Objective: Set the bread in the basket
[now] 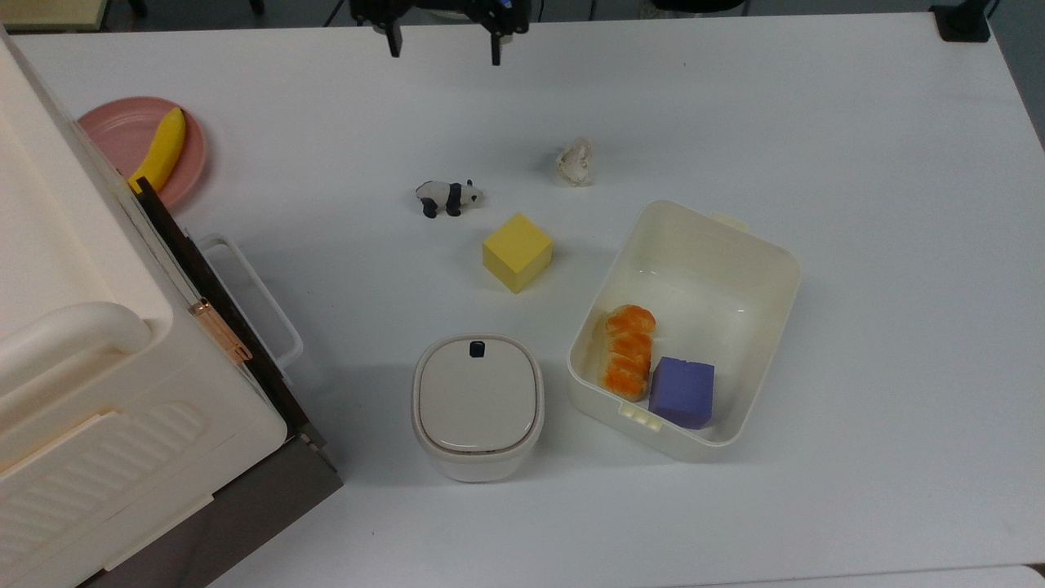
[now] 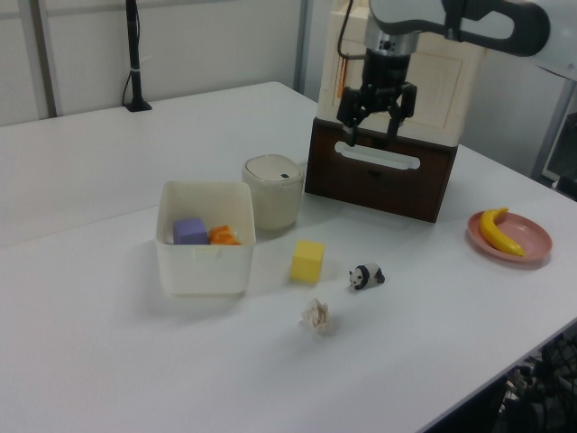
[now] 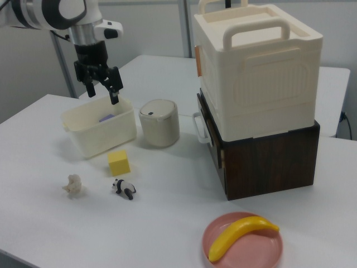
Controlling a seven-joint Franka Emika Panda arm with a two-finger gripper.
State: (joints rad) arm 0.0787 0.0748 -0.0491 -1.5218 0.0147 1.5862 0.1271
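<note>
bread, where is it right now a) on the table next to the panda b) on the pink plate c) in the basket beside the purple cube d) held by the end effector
c: the bread lies inside the basket, right beside the purple cube, while the end effector hangs open and empty, well away from it.

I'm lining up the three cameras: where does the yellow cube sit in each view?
Top view: yellow cube near centre, to the top view's left of the basket.
Left view: cube to the left view's right of the basket.
Right view: cube just below the basket.
Shared landmark: the panda figurine beside it.
</note>
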